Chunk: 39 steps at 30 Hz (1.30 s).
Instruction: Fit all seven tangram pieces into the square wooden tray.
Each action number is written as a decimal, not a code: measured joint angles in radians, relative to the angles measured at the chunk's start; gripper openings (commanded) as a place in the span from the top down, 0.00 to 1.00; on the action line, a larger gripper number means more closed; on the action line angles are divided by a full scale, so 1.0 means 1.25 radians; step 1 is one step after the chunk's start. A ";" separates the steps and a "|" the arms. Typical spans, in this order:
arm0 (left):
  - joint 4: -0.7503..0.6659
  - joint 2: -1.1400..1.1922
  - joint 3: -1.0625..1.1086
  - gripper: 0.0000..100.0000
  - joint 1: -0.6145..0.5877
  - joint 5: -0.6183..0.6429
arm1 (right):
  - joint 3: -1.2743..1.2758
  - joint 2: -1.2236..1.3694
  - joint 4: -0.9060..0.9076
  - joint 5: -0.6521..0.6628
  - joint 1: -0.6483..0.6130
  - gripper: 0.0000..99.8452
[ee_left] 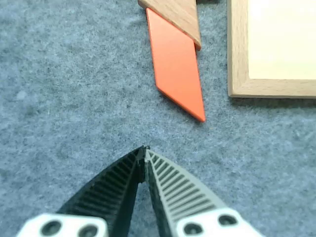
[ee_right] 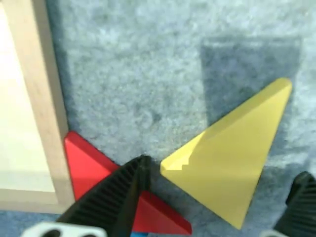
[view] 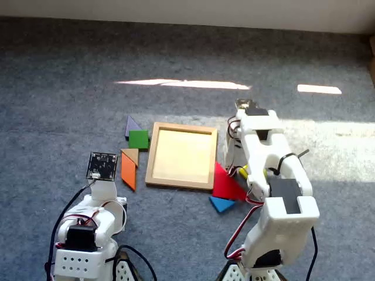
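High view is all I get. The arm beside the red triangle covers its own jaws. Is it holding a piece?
Observer: No. That is the right gripper. Its jaws are open, one on each side of a yellow triangle that lies on the carpet.
Operator: And the other arm's jaws? The wrist camera blocks them for me.
Observer: The left gripper has its jaws shut on nothing. The tips are over bare carpet, just short of the orange parallelogram.
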 measured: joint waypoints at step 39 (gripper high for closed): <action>0.000 0.000 0.000 0.99 0.000 0.000 | 0.000 -0.017 0.027 0.014 0.036 0.83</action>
